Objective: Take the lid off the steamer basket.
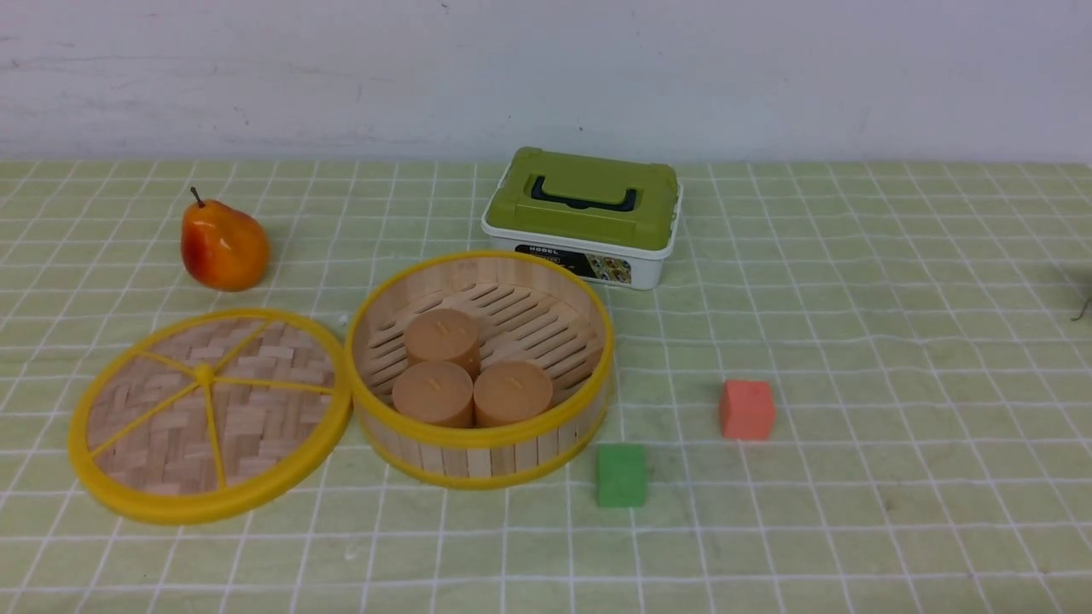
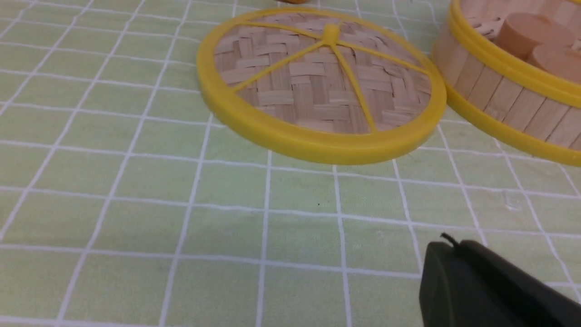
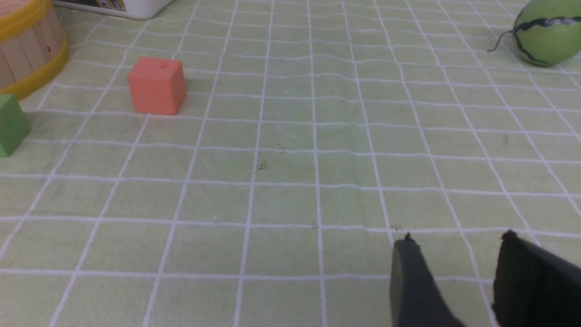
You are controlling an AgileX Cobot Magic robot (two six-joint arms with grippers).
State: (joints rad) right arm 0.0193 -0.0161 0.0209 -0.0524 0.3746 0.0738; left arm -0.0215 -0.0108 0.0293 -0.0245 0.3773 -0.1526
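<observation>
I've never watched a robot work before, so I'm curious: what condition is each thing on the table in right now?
lid: off, resting on the tablecloth, beside the basket.
steamer basket: open, three brown cylinders inside.
green-topped box: closed, handle folded flat.
pear: upright.
red cube: resting alone.
green cube: resting alone, near the basket.
right gripper: open, empty.
left gripper: closed, empty.

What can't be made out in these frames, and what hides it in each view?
- Left gripper: left wrist view shows two dark fingertips closed together, the rest cut off by the frame edge.
- Both arms: absent from the front view.
- White box label print: too small to read.
- Steamer basket floor under the three brown cylinders: covered.
- Lid underside: faces the table.
</observation>
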